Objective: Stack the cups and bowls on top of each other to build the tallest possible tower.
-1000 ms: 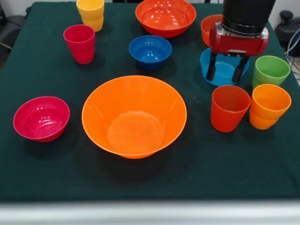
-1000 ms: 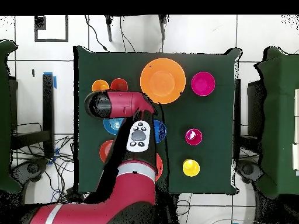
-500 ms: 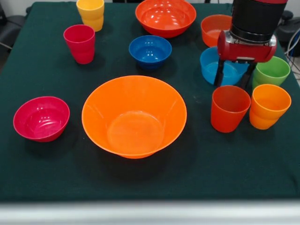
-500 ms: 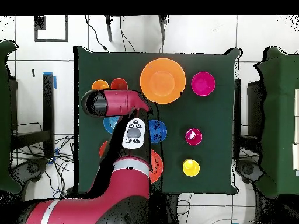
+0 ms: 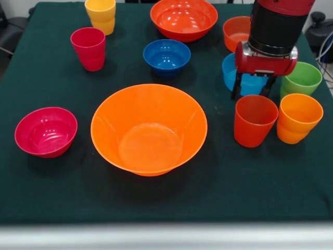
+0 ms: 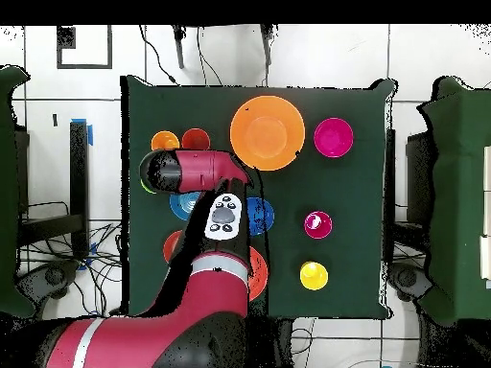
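Observation:
My gripper point(image 5: 252, 89) is open and empty. It hangs over the near part of the light blue bowl point(image 5: 229, 70), just behind the red-orange cup point(image 5: 255, 121). The orange cup point(image 5: 298, 117) and green cup point(image 5: 303, 78) stand to its right in the front view. The orange-red small bowl point(image 5: 235, 30) is behind it. The widest orange bowl point(image 5: 149, 128) sits upright at the centre, and it also shows in the overhead view point(image 6: 268, 132). The magenta bowl point(image 5: 46, 131), dark blue bowl point(image 5: 166, 55), red-orange large bowl point(image 5: 183, 18), crimson cup point(image 5: 88, 48) and yellow cup point(image 5: 100, 14) stand apart. Nothing is stacked.
All pieces stand on a dark green cloth over the table point(image 5: 62, 198). In the overhead view my arm point(image 6: 206, 177) covers part of the light blue bowl and part of the red-orange large bowl point(image 6: 259, 275). Cables lie on the tiled floor to the left.
My gripper has come a little lower and nearer the red-orange cup, first shifting right and then back left in the front view. It stays open. No cup or bowl has moved.

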`<act>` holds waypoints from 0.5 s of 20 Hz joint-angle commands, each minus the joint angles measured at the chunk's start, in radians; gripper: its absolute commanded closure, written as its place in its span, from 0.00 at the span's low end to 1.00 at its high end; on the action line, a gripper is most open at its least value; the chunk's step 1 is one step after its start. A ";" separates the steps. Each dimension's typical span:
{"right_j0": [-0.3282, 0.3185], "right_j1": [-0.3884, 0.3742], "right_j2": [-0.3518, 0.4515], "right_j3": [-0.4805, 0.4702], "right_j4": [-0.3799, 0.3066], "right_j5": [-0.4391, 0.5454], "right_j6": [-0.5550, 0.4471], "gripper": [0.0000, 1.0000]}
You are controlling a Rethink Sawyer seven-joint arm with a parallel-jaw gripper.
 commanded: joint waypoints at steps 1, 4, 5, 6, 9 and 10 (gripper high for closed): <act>-0.015 0.033 0.064 -0.014 0.005 -0.037 0.140 0.00; -0.016 0.031 0.066 -0.010 0.004 -0.041 0.140 0.00; -0.017 0.030 0.066 -0.009 0.005 -0.041 0.140 0.00; -0.016 0.029 0.065 -0.007 0.005 -0.039 0.141 0.00; -0.010 0.015 0.059 0.000 0.009 -0.023 0.147 0.00; -0.008 0.009 0.056 0.002 0.010 -0.016 0.148 0.00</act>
